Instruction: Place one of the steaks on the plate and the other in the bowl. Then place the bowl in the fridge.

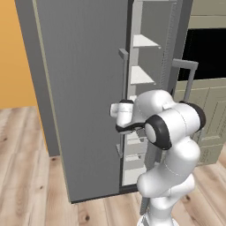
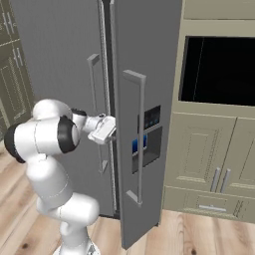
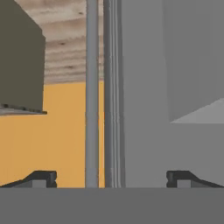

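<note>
No text, label, brand, number or sign could be read anywhere. The fridge (image 2: 144, 99) carried a dark dispenser panel (image 2: 149, 137) on its door, at about 3 o'clock from the arm in the right base view, with a small blue patch too blurred to make out.

- The fridge (image 1: 84, 97) has matt grey doors that look like smooth brushed metal, with no gloss.
- Its long vertical handles (image 2: 140, 139) are the same dull grey metal.
- The inner shelves (image 1: 142, 76) are smooth white, plastic-looking.
- The dispenser panel (image 2: 149, 134) is dark and slightly glossy.
- The floor (image 1: 26, 176) is pale wood planking with visible grain and knots.
- The cabinets (image 2: 214, 164) are matt olive-beige, painted-looking panels.
- The wall (image 1: 13, 57) is flat matt orange.
- The finger tips (image 3: 41, 178) are dark and matt.
</note>
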You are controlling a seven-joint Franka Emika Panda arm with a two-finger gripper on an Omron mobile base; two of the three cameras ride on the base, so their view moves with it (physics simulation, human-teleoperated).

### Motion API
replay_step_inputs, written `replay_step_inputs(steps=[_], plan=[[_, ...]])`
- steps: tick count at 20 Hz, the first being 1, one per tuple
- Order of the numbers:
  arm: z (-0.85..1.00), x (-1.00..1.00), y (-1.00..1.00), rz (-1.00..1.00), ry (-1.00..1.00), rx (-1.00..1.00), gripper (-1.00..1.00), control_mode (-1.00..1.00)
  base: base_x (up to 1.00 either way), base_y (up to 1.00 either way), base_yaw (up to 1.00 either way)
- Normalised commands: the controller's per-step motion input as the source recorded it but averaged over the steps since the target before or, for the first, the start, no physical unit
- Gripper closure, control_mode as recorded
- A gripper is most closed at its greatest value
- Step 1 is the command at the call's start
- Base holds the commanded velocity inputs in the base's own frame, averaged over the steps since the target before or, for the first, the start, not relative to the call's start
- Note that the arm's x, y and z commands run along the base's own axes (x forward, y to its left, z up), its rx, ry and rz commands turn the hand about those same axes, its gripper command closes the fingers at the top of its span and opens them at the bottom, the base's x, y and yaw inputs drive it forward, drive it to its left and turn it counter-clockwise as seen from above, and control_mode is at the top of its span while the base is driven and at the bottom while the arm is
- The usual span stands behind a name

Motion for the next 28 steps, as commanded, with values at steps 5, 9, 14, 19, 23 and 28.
replay_step_inputs(steps=[5,9,14,19,23,28], plan=[[-0.16,0.18,-0.43,0.07,0.21,0.00,-1.00,-1.00,0.00,0.00,0.00],[-0.06,-0.14,-0.70,0.02,0.18,0.00,-1.00,-1.00,0.00,0.00,0.00],[0.00,-0.86,-1.00,-0.03,0.13,0.00,-1.00,-1.00,0.00,0.00,0.00],[0.00,-0.17,-1.00,-0.17,0.11,0.06,-1.00,-1.00,0.00,0.00,0.00],[0.02,-0.06,-0.50,-0.03,0.02,0.04,-1.00,-1.00,0.00,0.00,0.00],[0.08,-0.33,0.60,0.00,0.00,-0.01,-1.00,-1.00,0.00,0.00,0.00]])
